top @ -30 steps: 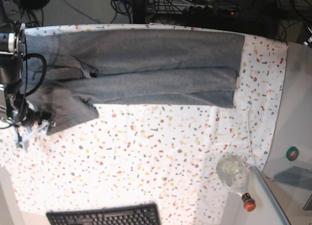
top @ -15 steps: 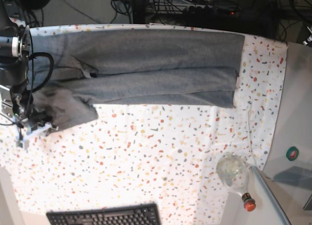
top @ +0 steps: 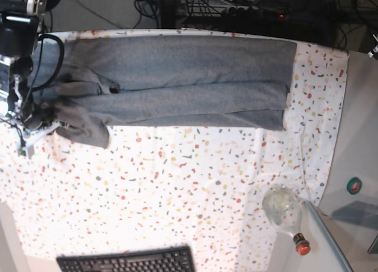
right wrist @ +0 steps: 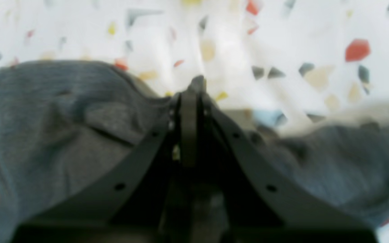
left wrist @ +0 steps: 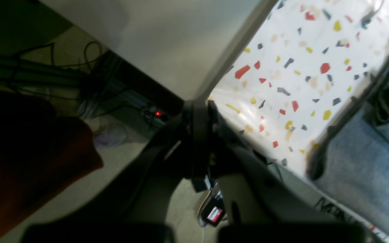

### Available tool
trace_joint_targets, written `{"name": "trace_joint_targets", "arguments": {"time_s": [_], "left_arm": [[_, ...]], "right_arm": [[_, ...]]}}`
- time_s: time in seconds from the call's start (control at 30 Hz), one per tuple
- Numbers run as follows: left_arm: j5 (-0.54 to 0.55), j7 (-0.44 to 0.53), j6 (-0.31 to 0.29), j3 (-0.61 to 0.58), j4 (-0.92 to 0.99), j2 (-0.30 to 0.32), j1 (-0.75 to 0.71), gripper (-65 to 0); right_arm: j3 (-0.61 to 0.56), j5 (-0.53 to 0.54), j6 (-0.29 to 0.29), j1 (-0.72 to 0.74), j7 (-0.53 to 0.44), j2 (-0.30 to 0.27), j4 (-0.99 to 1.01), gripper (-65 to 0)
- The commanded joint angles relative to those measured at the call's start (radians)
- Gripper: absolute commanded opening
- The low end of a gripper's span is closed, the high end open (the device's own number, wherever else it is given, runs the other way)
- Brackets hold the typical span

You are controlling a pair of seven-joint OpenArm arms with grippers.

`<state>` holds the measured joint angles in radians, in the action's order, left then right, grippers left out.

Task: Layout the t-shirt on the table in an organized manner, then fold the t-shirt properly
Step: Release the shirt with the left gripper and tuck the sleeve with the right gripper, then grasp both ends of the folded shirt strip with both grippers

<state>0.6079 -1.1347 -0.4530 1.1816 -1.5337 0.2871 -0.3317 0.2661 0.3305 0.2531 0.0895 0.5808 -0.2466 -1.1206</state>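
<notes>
the right claw (right wrist: 194, 88) is clamped on a bunched sleeve of the grey t-shirt (top: 177, 77), which lies folded lengthwise along the surface's (top: 177, 195) far edge. the left claw (left wrist: 199, 111), narrow and blurred, hangs off the surface's corner.

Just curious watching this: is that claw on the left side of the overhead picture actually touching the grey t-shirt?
Touching. In the right wrist view the right gripper is shut with the t-shirt bunched against both fingers, at the fabric's edge.
</notes>
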Motion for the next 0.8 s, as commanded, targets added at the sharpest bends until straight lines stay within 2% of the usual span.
{"name": "trace_joint_targets", "arguments": {"time_s": [0.0,0.13,0.27,0.4,0.77], "left_arm": [[0.013,0.014,-0.002,0.005,-0.014,0.025,0.007,-65.0],[-0.061,0.014,-0.002,-0.053,-0.023,0.025,0.036,-65.0],[-0.161,0.014,-0.005,-0.142,-0.026,0.021,0.078,-65.0],[-0.179,0.014,-0.005,-0.174,-0.024,0.019,0.107,-65.0],[-0.182,0.014,-0.003,-0.233,-0.021,0.021,0.131,-65.0]], "right_arm": [[0.000,0.025,0.016,0.010,-0.005,-0.004,-0.102,-65.0],[0.002,0.025,0.016,-0.124,0.127,0.019,-0.382,-65.0],[0.002,0.025,0.015,-0.268,0.161,0.049,-0.570,-65.0],[0.002,0.025,0.015,-0.376,0.153,0.074,-0.640,-65.0],[-0.006,0.025,0.015,-0.497,0.153,0.077,-0.669,-65.0]]}}
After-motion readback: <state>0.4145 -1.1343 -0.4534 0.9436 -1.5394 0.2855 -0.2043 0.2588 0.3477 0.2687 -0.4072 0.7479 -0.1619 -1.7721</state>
